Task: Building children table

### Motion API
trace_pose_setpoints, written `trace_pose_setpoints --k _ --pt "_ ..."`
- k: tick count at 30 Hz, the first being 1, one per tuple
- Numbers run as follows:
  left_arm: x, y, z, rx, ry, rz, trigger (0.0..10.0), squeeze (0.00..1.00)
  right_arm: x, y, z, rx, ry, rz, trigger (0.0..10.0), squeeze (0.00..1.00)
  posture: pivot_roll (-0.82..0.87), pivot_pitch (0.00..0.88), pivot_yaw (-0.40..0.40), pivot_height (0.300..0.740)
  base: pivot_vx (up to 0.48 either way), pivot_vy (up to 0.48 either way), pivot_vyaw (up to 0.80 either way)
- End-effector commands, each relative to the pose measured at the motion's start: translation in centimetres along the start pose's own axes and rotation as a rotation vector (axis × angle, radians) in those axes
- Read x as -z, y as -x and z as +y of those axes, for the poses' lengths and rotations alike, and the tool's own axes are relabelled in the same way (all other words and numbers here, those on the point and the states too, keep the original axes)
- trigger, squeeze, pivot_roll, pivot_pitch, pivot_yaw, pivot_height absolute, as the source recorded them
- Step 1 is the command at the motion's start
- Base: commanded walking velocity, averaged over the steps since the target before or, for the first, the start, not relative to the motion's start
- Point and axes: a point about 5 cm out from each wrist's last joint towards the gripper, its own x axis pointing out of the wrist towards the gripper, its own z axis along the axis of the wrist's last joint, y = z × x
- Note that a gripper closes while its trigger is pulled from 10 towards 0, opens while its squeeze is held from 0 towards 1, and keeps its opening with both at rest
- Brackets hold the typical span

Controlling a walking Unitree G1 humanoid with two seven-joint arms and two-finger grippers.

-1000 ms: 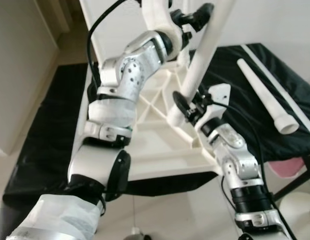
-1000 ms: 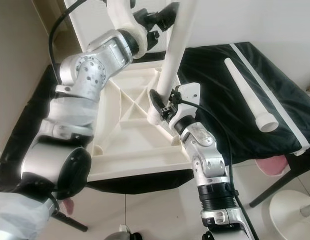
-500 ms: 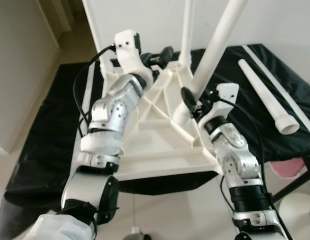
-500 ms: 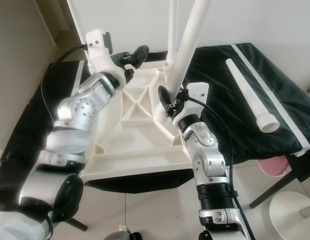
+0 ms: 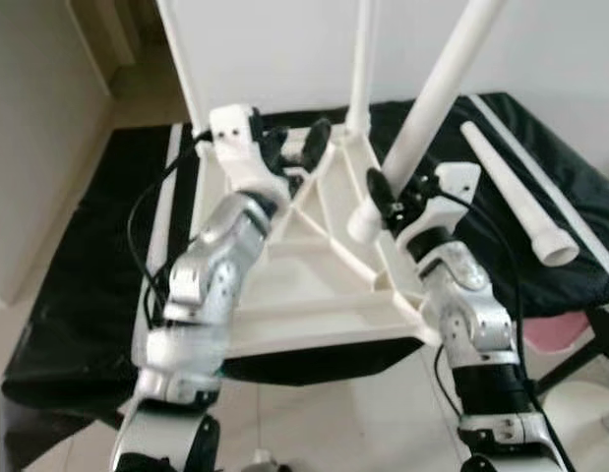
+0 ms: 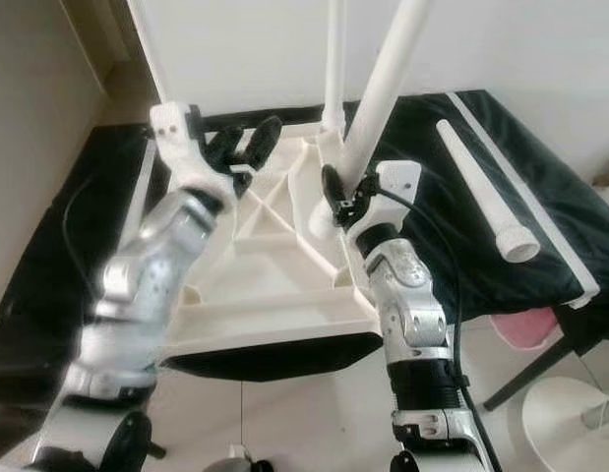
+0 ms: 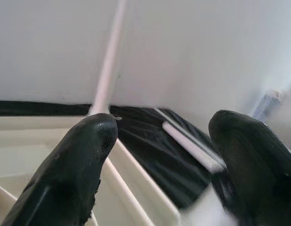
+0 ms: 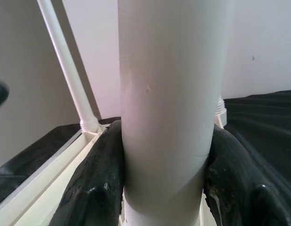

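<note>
A white children's table top (image 5: 314, 295) lies upside down on a black cloth. My right gripper (image 5: 381, 197) is shut on the lower end of a white table leg (image 5: 437, 93), which tilts up and to the right above the table's right side. In the right wrist view the leg (image 8: 166, 108) fills the gap between both fingers (image 8: 96, 183). My left gripper (image 5: 294, 149) is open, hovering over the table's far rim with nothing between its fingers (image 7: 74, 174). A thin leg (image 5: 360, 59) stands upright at the far corner. A loose leg (image 5: 511, 192) lies on the cloth to the right.
Another upright leg (image 5: 181, 59) rises at the far left corner. The black cloth (image 5: 78, 256) covers the work surface, and a white wall stands close behind. A pink object (image 5: 570, 329) and a white round base (image 6: 579, 413) sit on the tiled floor at the right.
My left arm has come down and to the left, from up beside the held leg to above the table's far rim, fingers open. My right gripper keeps hold of the leg.
</note>
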Motion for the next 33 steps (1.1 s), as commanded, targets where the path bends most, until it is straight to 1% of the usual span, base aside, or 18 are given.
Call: trace_pose_setpoints --k 1,2,3,4,5,7,8,10,11,12,13,14,15,17,18,20,30,33 --pt "0.4 0.6 -2.1 0.337 -0.06 0.013 10.0 0.0 -0.6 -0.3 -0.1 0.009 -0.01 -0.031 10.0 0.0 0.04 0.0 0.009 0.74 0.0 0.0 0.0" --pt "1.1 1.1 -2.4 0.361 -0.097 0.029 10.0 0.0 -0.6 -0.4 -0.2 0.016 -0.007 -0.031 10.0 0.0 0.04 0.0 0.004 0.74 0.0 0.0 0.0" --pt "1.1 1.1 -2.4 0.361 -0.097 0.029 10.0 0.0 -0.6 -0.4 -0.2 0.016 -0.007 -0.031 10.0 0.0 0.04 0.0 0.004 0.74 0.0 0.0 0.0" --pt "1.7 1.4 -2.4 0.373 -0.121 0.054 10.0 0.0 -0.7 -0.4 -0.4 0.022 -0.003 -0.031 10.0 0.0 0.04 0.0 0.005 0.74 0.0 0.0 0.0" --pt "2.5 1.8 -2.3 0.383 -0.172 0.089 10.0 0.0 -0.8 -0.5 -0.6 0.027 0.0 -0.031 10.0 0.0 0.04 0.0 0.007 0.74 0.0 0.0 0.0" --pt "2.5 1.8 -2.3 0.383 -0.172 0.089 10.0 0.0 -0.8 -0.5 -0.6 0.027 0.0 -0.031 10.0 0.0 0.04 0.0 0.007 0.74 0.0 0.0 0.0" --pt "3.1 2.0 -2.2 0.388 -0.214 0.107 10.0 0.0 -0.8 -0.5 -0.7 0.03 0.002 -0.031 10.0 0.0 0.04 0.0 0.007 0.74 0.0 0.0 0.0" --pt "3.1 2.0 -2.2 0.388 -0.214 0.107 10.0 0.0 -0.8 -0.5 -0.7 0.03 0.002 -0.031 10.0 0.0 0.04 0.0 0.007 0.74 0.0 0.0 0.0" --pt "3.3 2.1 -2.2 0.39 -0.242 0.116 10.0 0.0 -0.9 -0.6 -0.8 0.032 0.003 -0.031 10.0 0.0 0.04 0.0 0.008 0.74 0.0 0.0 0.0" --pt "3.3 2.1 -2.2 0.39 -0.242 0.116 10.0 0.0 -0.9 -0.6 -0.8 0.032 0.003 -0.031 10.0 0.0 0.04 0.0 0.008 0.74 0.0 0.0 0.0" --pt "4.0 3.1 -2.5 0.438 -0.292 0.135 10.0 0.0 -0.9 -0.6 -0.9 0.037 0.004 -0.032 10.0 0.0 0.03 0.0 0.007 0.74 0.0 0.0 0.0" --pt "4.6 4.0 -2.9 0.486 -0.311 0.155 10.0 0.0 -1.0 -0.5 -0.9 0.042 0.004 -0.032 10.0 0.0 0.04 0.0 0.003 0.74 0.0 0.0 0.0" --pt "4.6 4.0 -2.9 0.486 -0.311 0.155 10.0 0.0 -1.0 -0.5 -0.9 0.042 0.004 -0.032 10.0 0.0 0.04 0.0 0.003 0.74 0.0 0.0 0.0" --pt "5.4 5.4 -3.4 0.571 -0.328 0.191 10.0 0.0 -0.9 -0.4 -0.9 0.043 0.001 -0.028 10.0 0.0 0.04 0.0 -0.002 0.74 0.0 0.0 0.0" --pt "5.4 5.4 -3.4 0.571 -0.328 0.191 10.0 0.0 -0.9 -0.4 -0.9 0.043 0.001 -0.028 10.0 0.0 0.04 0.0 -0.002 0.74 0.0 0.0 0.0" --pt "6.0 6.5 -3.7 0.639 -0.35 0.223 10.0 0.0 -0.8 -0.5 -0.7 0.033 -0.001 -0.021 10.0 0.0 0.04 0.0 -0.007 0.74 0.0 0.0 0.0" --pt "7.0 7.4 -3.9 0.694 -0.384 0.274 10.0 0.0 -0.9 -0.9 -0.7 0.027 -0.001 -0.023 10.0 0.0 0.05 0.0 -0.011 0.74 0.0 0.0 0.0" --pt "8.1 8.0 -3.8 0.721 -0.429 0.331 10.0 0.0 -1.0 -1.0 -0.7 0.027 -0.001 -0.027 10.0 0.0 0.05 0.0 -0.008 0.74 0.0 0.0 0.0"
